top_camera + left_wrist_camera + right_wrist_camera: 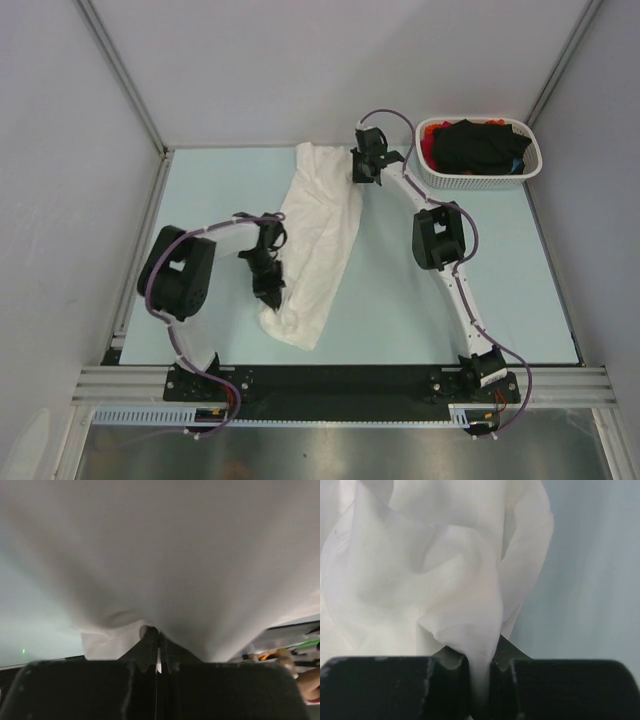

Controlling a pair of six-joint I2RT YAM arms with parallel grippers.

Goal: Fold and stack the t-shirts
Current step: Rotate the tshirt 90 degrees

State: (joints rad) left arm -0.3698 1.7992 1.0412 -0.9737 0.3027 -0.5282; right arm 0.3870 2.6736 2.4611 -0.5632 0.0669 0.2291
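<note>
White t-shirt [318,235] stretches from the tabletop's [480,300] far edge toward its near left. The left gripper [269,290] pinches its near end and the right gripper [365,172] clamps a thin fold at the far end. Any pull could slip that fold free, dropping the shirt bunched. It looks plain, crumpled and twisted lengthwise. A black t-shirt [480,145] sits in the basket [480,178].
</note>
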